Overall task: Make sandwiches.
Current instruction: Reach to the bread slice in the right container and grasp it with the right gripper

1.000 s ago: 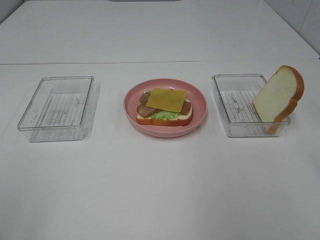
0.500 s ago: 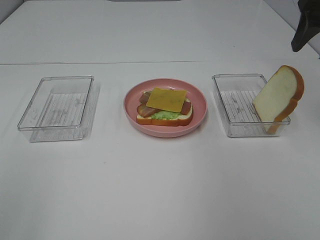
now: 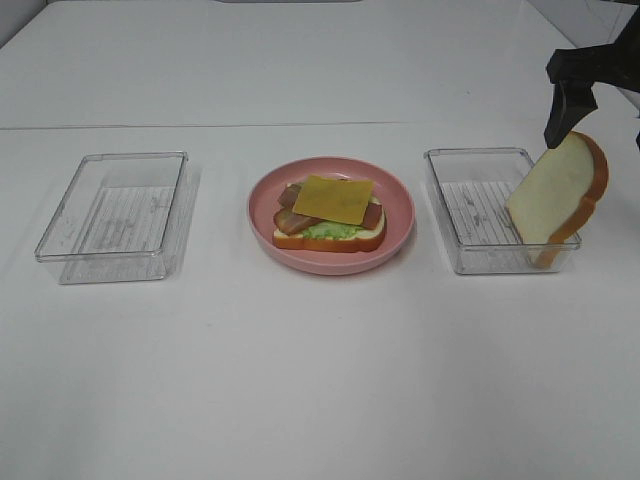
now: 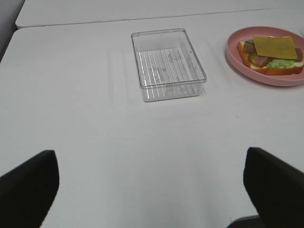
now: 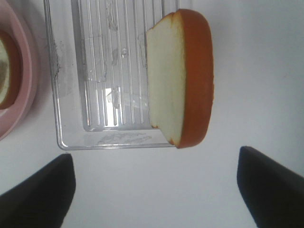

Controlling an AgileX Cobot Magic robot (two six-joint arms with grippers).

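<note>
Partly built sandwich is seen on the pink plate at mid-surface: bottom bread slice, green lettuce, bacon strips, yellow cheese square on top. No top slice is placed yet.

The remaining bread slice is found propped on edge at the far-right end of the right clear tray, leaning against the tray's outer wall, crust edge uppermost, white face turned toward the plate. The left clear tray holds nothing that can be made out.

Right gripper is positioned above and just behind the slice; in the high view its dark body sits close over the slice's upper crust, apparently without contact. Jaws are set wide, nothing between them. In the right wrist view the slice lies ahead of the jaws and between their lines, its long axis running away from the gripper and its thin dimension spanning jaw to jaw, so a closing across the faces is judged feasible.

Left gripper is held back over bare white surface, jaws wide and empty, well apart from everything. The right arm is plainly the nearer to the slice; the top-slice pick is judged to fall to it.
</note>
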